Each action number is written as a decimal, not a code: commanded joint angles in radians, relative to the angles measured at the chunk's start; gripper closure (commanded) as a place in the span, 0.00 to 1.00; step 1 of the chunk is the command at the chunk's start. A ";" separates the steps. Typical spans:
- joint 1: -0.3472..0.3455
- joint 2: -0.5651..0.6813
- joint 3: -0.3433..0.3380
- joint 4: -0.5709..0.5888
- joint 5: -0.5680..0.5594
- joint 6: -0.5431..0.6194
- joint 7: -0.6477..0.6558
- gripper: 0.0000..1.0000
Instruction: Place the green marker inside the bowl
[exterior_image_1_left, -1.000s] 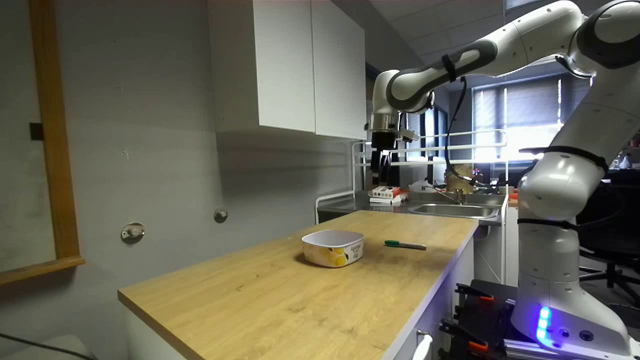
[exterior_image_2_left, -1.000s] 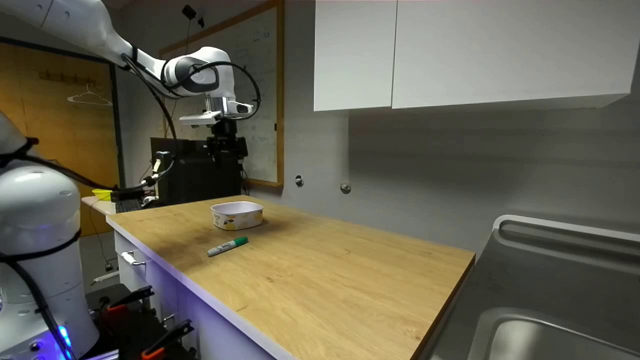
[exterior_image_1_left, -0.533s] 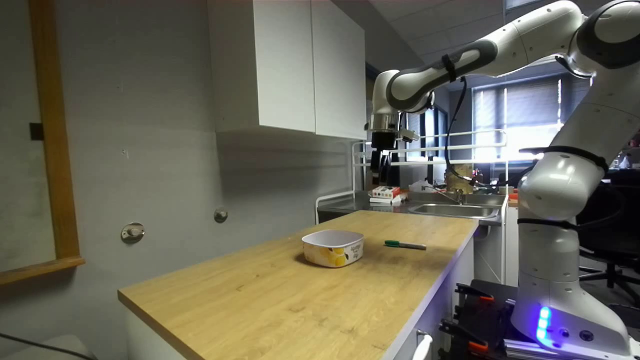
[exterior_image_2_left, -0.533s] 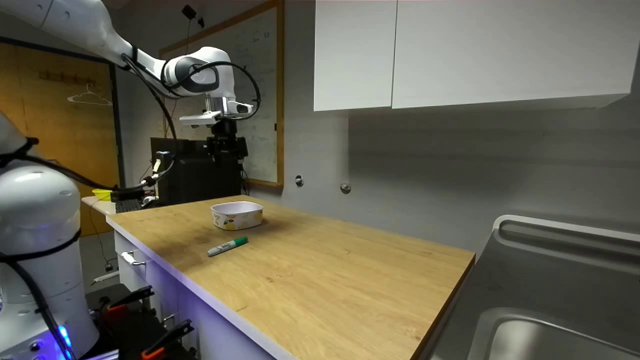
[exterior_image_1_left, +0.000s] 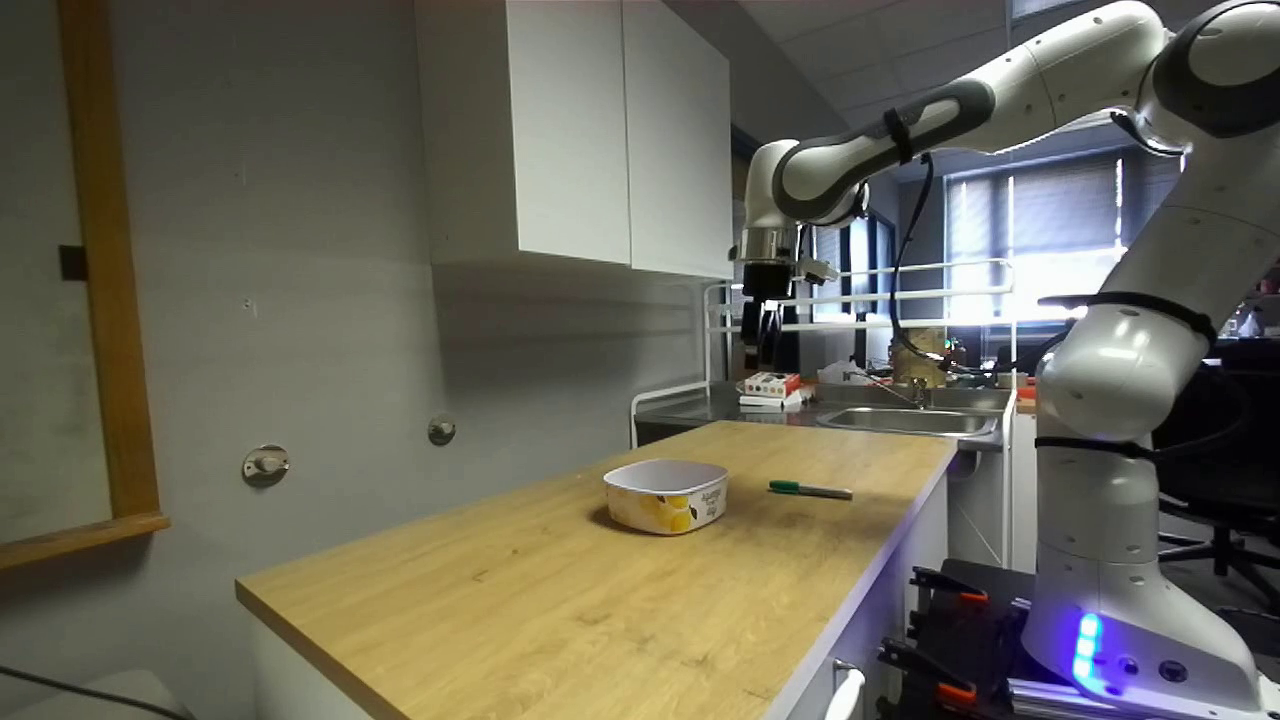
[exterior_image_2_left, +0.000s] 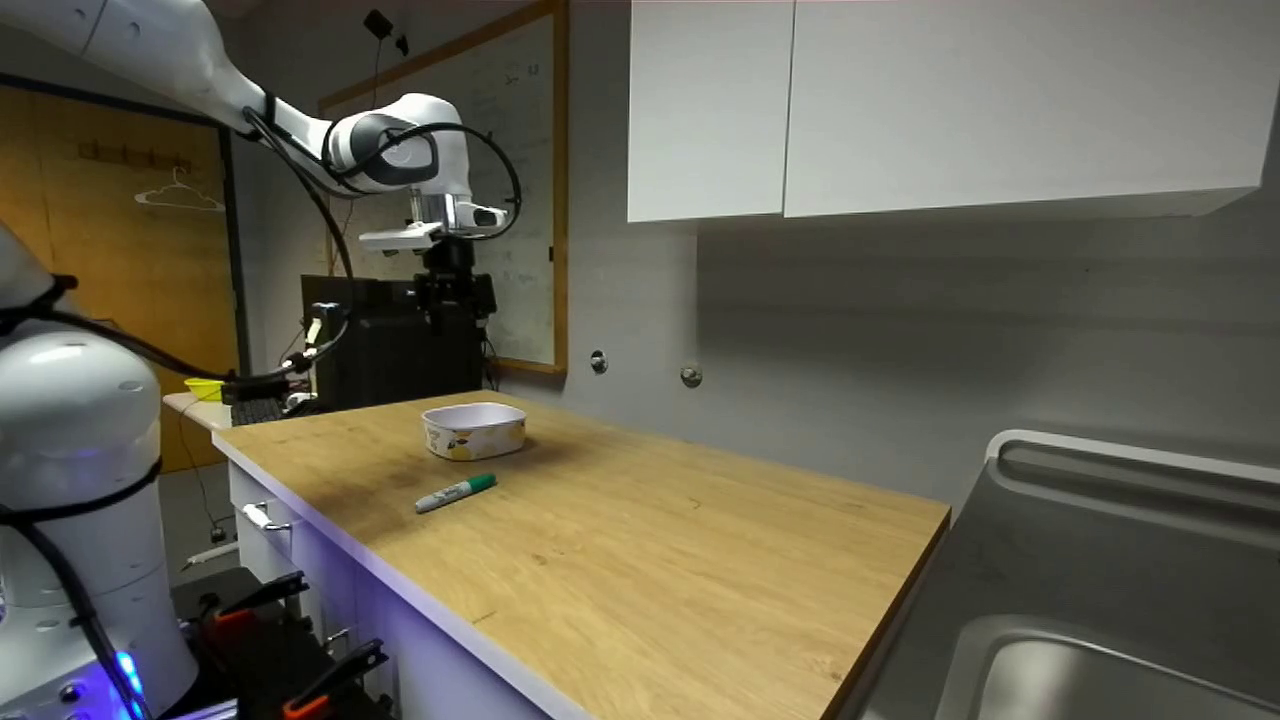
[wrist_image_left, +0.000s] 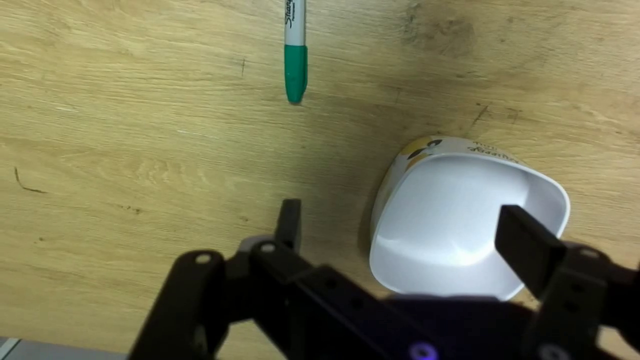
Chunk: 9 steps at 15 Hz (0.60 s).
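Fingers (wrist_image_left: 527, 245) spread wide hang well above a wooden worktop (wrist_image_left: 125, 150), a white bowl (wrist_image_left: 457, 212) printed with yellow fruit showing largely between them in the wrist view. The green marker (wrist_image_left: 295, 52) lies flat on the worktop beyond them in that view, lengthwise and roughly in line with the finger on the view's left. Both exterior views show the marker outside the bowl and near it, both well below the fingers.

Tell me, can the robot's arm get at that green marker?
Probably yes: the open gripper hangs above the counter, and nothing covers the green marker. The bowl stands apart from it, likely leaving room.
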 joint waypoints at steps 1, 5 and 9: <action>-0.019 0.034 -0.015 -0.003 -0.015 0.028 -0.002 0.00; -0.069 0.100 -0.046 -0.024 -0.051 0.062 0.000 0.00; -0.116 0.174 -0.077 -0.046 -0.086 0.075 0.003 0.00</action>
